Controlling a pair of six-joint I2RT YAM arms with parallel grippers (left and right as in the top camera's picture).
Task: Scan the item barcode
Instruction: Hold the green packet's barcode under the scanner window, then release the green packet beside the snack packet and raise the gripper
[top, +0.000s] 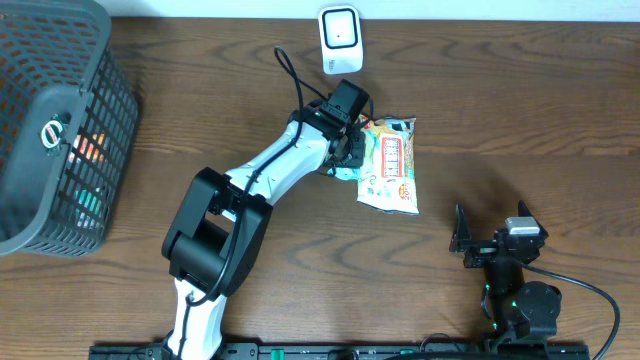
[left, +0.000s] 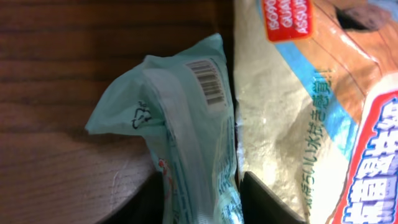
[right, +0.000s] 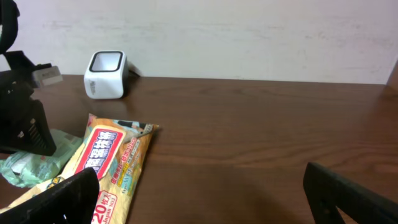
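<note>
1. One mesh basket (top: 110, 110) stands at the far left, well apart from the work, and seems to play no part in this step.
2. Reaching across the table (top: 520, 110), the left gripper (top: 348, 150) sits over one end of a small pale-green packet (left: 180, 137). In the wrist view the packet runs down between the fingers, but I cannot tell whether the jaws pinch it or stand loose around it.
3. That packet looks light and soft. It is thin, crinkly film, puffed and creased, and it would likely buckle or slide if nipped by a corner. Its barcode (left: 206, 81) faces up near the far end, so the safer hold is probably across the body at the opposite end, leaving the bars uncovered.
4. Beyond the gripper, a white scanner (top: 340, 38) stands at the table's far edge.
5. Touching the green packet's right side lies a larger yellow wipes pack (top: 392, 165). It looks glossy and floppy, and may drag along if the packet is lifted carelessly.
6. Near the front right, the right gripper (right: 205, 208) hangs with its jaws wide apart and nothing between them.
</note>
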